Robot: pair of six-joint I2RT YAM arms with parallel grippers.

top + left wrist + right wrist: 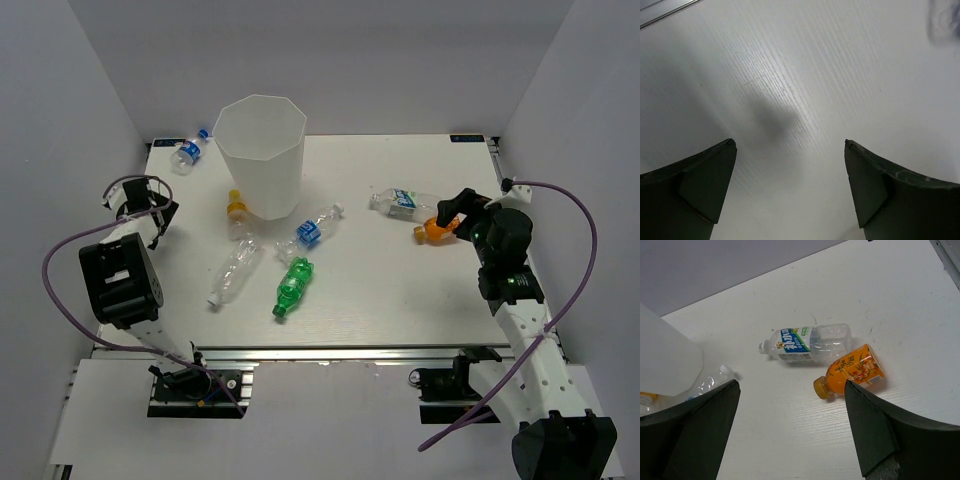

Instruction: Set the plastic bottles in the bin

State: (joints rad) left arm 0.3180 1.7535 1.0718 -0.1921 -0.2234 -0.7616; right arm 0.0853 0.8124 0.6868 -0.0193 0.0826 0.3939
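The bin (pixel 262 165) is set upright at the far side; the plastic bottles (pixel 293 286) are scattered outside it. The left gripper (pixel 790 147) and right gripper (pixel 791 386) are held with jaws apart.

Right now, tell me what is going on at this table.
Two robot arms are set to put bottles in the white bin; nothing is held yet. The right hand hangs open near the orange bottle, beside a clear labelled bottle. The left hand is open over bare table. Seven bottles lie on the table; none shows inside the bin.
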